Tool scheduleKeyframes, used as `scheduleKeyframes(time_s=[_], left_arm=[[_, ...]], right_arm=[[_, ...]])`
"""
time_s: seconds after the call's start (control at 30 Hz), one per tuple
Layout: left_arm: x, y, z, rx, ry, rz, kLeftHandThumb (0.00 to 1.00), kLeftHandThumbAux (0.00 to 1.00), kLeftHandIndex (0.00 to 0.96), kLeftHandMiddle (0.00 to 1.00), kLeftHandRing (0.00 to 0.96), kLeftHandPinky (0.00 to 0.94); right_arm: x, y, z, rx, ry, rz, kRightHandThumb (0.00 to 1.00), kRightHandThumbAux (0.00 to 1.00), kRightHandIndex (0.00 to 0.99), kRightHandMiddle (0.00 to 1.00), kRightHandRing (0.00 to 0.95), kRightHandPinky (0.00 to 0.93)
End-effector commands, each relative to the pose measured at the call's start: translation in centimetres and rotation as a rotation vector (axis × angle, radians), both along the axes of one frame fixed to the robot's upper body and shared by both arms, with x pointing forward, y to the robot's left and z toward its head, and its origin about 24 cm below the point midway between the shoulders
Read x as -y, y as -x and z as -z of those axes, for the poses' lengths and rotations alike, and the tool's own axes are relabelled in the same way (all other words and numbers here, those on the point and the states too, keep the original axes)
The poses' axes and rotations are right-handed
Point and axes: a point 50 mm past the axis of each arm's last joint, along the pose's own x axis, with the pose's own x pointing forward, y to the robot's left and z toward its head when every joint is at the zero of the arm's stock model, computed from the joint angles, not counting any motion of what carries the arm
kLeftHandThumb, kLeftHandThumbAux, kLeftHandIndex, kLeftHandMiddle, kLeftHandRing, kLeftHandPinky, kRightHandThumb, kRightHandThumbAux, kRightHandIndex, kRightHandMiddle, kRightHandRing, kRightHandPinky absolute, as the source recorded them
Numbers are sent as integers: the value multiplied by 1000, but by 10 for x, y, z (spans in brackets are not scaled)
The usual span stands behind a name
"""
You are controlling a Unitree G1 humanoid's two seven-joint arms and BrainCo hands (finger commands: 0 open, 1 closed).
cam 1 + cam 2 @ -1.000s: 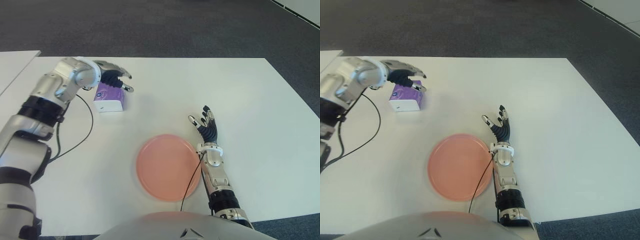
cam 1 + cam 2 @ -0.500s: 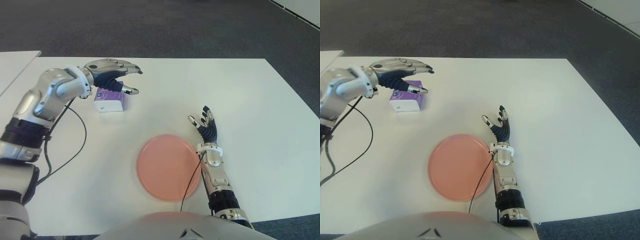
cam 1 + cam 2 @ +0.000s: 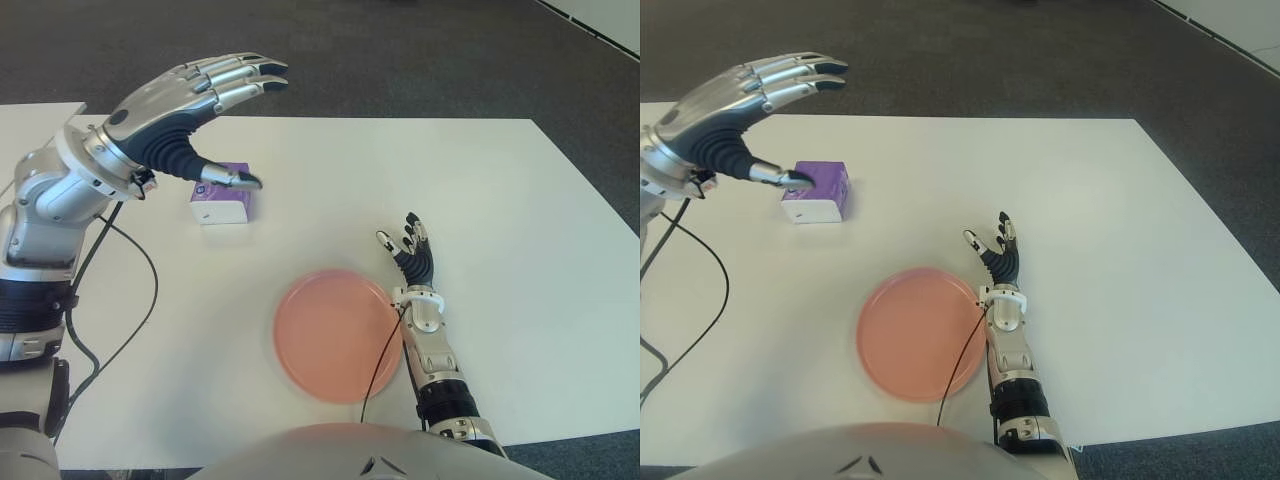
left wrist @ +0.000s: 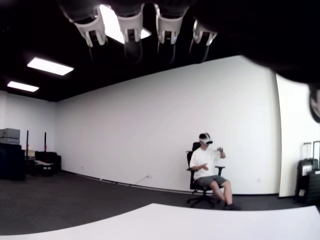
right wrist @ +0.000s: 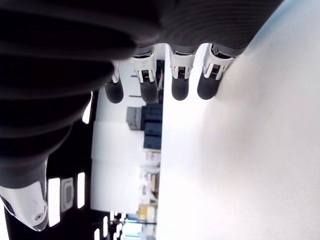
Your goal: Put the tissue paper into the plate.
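Left eye view: the left hand (image 3: 180, 120) is raised above the far left part of the white table (image 3: 500, 200), its four fingers stretched out and apart from the thumb, holding nothing. The thumb tip shows in front of the tissue pack (image 3: 222, 195), a small purple and white packet lying flat on the table toward the far left. Whether the thumb touches the pack cannot be told, though the hand looks lifted clear of it. A black cable (image 3: 120, 330) hangs from the left arm and loops down toward the near left edge of the table.

The pink plate (image 3: 335, 335) lies near the middle of the table, toward the near edge, well apart from the tissue pack, which sits farther and to the left of it. Nothing lies in the plate.

The right hand (image 3: 410, 250) shows just beside the plate's right rim, its forearm running along that side toward the near edge. Its fingers are straight, slightly fanned and hold nothing. A thin dark cable (image 3: 385, 355) runs from the wrist across the plate's right edge.

In the left wrist view the fingertips (image 4: 131, 27) point out over the table's far edge toward a room with a white wall, where a person (image 4: 210, 172) sits on an office chair. In the right wrist view the fingertips (image 5: 177, 82) reach out straight over the bare table.
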Motion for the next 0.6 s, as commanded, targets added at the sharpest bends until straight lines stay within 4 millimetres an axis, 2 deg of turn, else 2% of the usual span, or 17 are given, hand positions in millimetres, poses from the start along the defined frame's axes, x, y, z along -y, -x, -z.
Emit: scheduleKeyframes(time_s=[0.03, 0.07, 0.17, 0.27, 0.37, 0.47, 0.5, 0.6], left_arm=[[-12, -4, 10, -32, 19, -69, 374, 243, 0, 0, 0, 0], [-14, -5, 14, -35, 7, -89, 381, 234, 0, 0, 0, 0], [-13, -22, 46, -66, -60, -174, 385, 224, 0, 0, 0, 0], [-13, -33, 66, -79, -128, -226, 368, 213, 0, 0, 0, 0], [-26, -51, 88, -125, -256, -339, 337, 190, 0, 0, 0, 0], [-42, -75, 134, -154, -423, -554, 301, 164, 0, 0, 0, 0], [-45, -79, 140, -143, -466, -593, 289, 156, 0, 0, 0, 0], [-47, -84, 140, -121, -499, -625, 285, 148, 0, 0, 0, 0]], right_arm=[[-5, 21, 35, -214, -16, -6, 216, 613, 58, 20, 5, 29], [-5, 21, 36, -213, -16, -7, 216, 611, 57, 18, 3, 26], [-6, 21, 36, -207, -16, -12, 215, 610, 57, 16, 1, 22], [-6, 21, 36, -203, -14, -18, 213, 609, 57, 14, 0, 20], [-2, 20, 38, -205, -9, -26, 204, 612, 57, 11, 0, 18], [0, 19, 40, -209, -1, -31, 191, 615, 57, 10, 0, 11], [0, 19, 41, -210, 0, -31, 187, 617, 58, 10, 0, 8], [0, 19, 42, -209, -1, -29, 182, 619, 57, 9, 0, 5]])
